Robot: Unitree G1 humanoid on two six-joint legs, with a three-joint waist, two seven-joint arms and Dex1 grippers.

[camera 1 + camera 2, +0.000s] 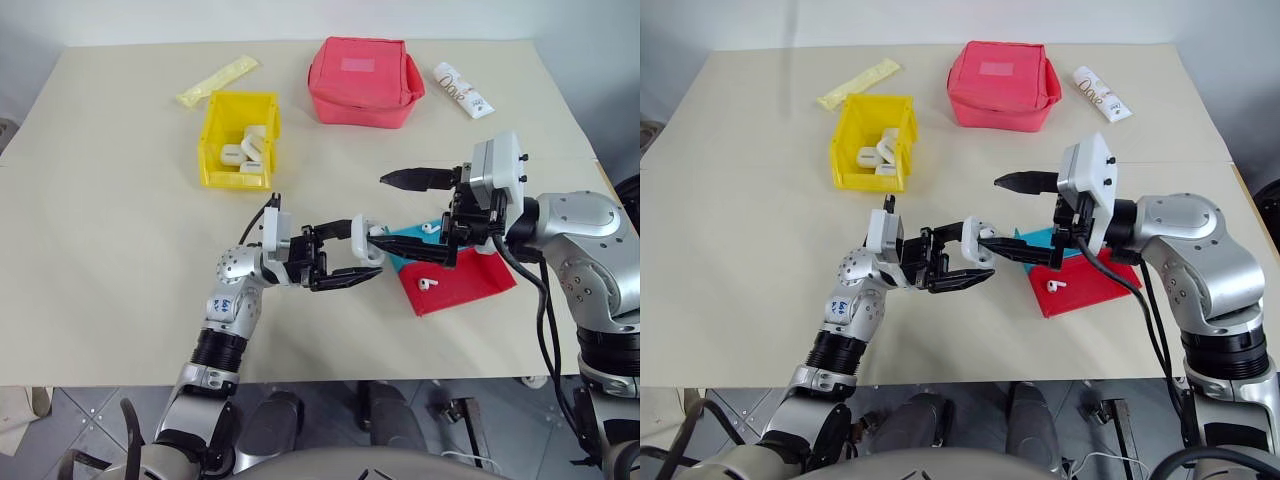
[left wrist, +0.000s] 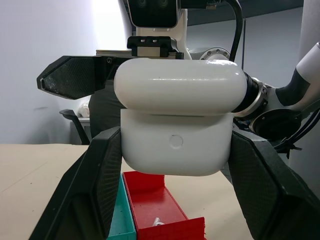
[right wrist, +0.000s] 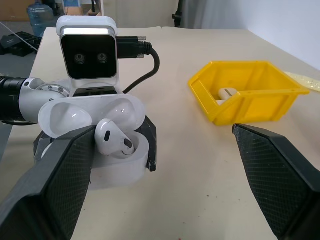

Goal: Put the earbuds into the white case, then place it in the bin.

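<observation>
Left gripper (image 1: 368, 258) clamped on the white case (image 1: 371, 236), right gripper (image 1: 420, 218) spread wide beside it: seat that perched earbud (image 3: 113, 138) squarely before closing lid.

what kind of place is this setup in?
Probably a lab or office workroom, staged for robot trials: a plain beige table holding the bin and red pouch, tiled floor beneath, a water jug and office chair behind.
</observation>
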